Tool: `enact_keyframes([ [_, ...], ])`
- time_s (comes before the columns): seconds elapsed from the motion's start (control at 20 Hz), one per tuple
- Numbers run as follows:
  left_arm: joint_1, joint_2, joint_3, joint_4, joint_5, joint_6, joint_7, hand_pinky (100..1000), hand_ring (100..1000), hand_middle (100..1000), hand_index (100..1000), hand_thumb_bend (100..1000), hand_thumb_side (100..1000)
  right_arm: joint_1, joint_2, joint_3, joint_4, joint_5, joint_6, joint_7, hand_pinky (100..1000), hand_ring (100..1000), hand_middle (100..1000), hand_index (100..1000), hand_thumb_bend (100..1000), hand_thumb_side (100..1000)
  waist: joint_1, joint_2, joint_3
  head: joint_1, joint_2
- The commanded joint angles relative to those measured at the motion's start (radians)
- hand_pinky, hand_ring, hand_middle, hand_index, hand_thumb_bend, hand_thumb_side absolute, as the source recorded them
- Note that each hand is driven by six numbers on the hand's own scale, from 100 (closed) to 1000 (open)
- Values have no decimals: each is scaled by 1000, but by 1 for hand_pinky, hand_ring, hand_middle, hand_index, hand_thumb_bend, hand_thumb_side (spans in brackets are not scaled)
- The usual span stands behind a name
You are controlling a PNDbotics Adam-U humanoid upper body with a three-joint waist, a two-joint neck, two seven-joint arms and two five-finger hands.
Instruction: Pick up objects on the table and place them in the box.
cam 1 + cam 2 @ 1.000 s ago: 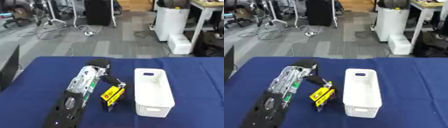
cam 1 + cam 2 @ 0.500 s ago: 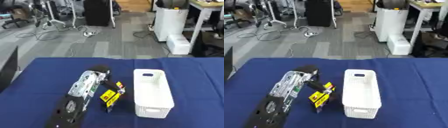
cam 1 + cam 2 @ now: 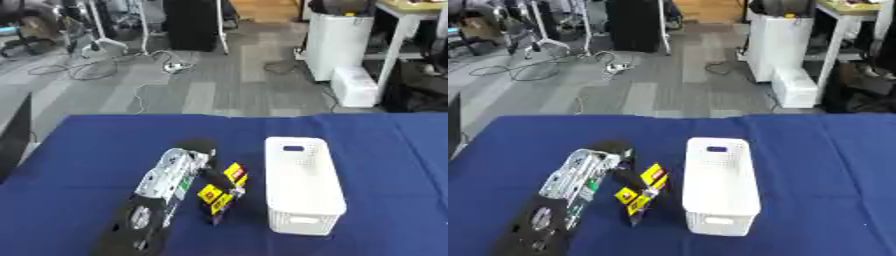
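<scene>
text: none legible | yellow-and-black package [image 3: 220, 192]: printed marks too blurred to read

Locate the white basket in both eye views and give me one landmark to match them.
Left eye view: the white basket sits right of centre in the lower half, on the blue table.
Right eye view: the same basket lies nearer the centre, lower half.
Shared landmark: the yellow and black package on the table at the left robot hand, just left of the basket.
</scene>
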Motion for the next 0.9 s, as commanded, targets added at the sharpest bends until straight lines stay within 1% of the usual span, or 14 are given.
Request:
enact_keyframes([
  [0.05, -10, 10, 4, -3, 5, 16, -11, 403, 582, 717, 614, 886, 705, -14, -22, -7, -13, 1, 3, 3, 246, 463, 541, 542, 100, 1000, -3, -6, -2, -6, -3],
  [0.4, -13, 11, 5, 26, 8, 18, -11, 410, 585, 716, 613, 880, 711, -15, -21, -6, -13, -1, 5, 4, 246, 462, 542, 544, 100, 1000, -3, -5, -3, -4, -3],
  [0.55, -22, 13, 5, 34, 3, 10, -11, 423, 594, 722, 618, 842, 732, -16, -21, -6, -13, -3, 5, 3, 247, 463, 542, 544, 100, 1000, -2, -5, -4, -4, -3],
  [0.9, -51, 16, 6, 83, -23, -2, -11, 453, 614, 740, 640, 863, 721, -16, -22, -7, -13, -5, 6, 3, 248, 463, 542, 544, 100, 1000, -2, -7, -6, -1, -5],
])
